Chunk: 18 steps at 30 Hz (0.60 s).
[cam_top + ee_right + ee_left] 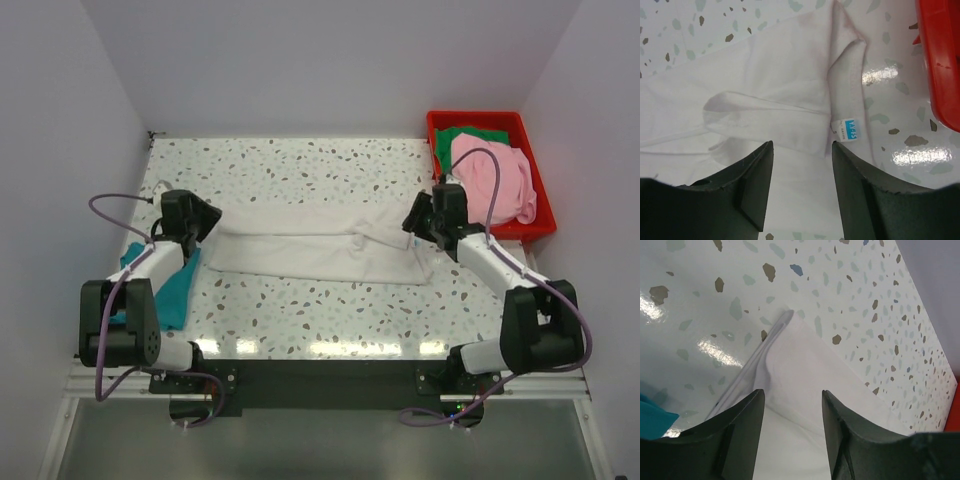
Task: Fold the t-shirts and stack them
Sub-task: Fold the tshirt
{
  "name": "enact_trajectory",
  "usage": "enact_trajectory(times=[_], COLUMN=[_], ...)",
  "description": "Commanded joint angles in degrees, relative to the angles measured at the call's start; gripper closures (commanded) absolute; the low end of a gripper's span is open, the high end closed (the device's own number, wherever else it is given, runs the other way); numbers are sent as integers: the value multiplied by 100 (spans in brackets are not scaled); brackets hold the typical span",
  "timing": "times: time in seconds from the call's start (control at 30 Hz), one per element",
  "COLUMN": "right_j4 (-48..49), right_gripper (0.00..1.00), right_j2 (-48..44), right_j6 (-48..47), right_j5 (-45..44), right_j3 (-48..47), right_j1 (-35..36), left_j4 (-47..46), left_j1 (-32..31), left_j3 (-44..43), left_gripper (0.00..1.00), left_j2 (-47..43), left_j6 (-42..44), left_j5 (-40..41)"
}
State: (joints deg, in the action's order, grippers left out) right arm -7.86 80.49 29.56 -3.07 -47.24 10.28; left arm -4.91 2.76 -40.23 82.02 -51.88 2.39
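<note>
off-white t-shirt (320,255), label lettering (849,131) — right wrist only

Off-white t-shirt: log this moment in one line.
off-white t-shirt flat on table | left gripper open over corner | right gripper open, collar end

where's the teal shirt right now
In the top view the teal t-shirt lies at the table's left side, partly under the left arm, just left of the off-white t-shirt spread across the middle.

Red bin (478,115) crowds right claw (412,224) outboard; walls (60,150) hem table (300,170); rear half open.
</note>
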Motion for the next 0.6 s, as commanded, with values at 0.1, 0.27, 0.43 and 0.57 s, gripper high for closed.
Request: enact_trajectory(times=[0.1,0.27,0.43,0.57], right_j4=[-179,-322,-357,-339], right_gripper=[47,48,49,49], right_j2=[299,1300,2049,2594], right_j6=[-266,-460,-600,-715], right_j5=[-307,-651,-608,-545], right_j3=[-1029,-1849,-2517,-2956], right_j1=[456,948,1054,1186], left_j4=[-37,394,412,315], left_j1=[-223,-759,-944,-962], left_j3=[-431,-1038,-1136,-1040], left_gripper=[50,55,59,61], left_j2=[-143,472,1078,1290], left_j6=[222,240,178,125], left_j5=[278,631,666,622])
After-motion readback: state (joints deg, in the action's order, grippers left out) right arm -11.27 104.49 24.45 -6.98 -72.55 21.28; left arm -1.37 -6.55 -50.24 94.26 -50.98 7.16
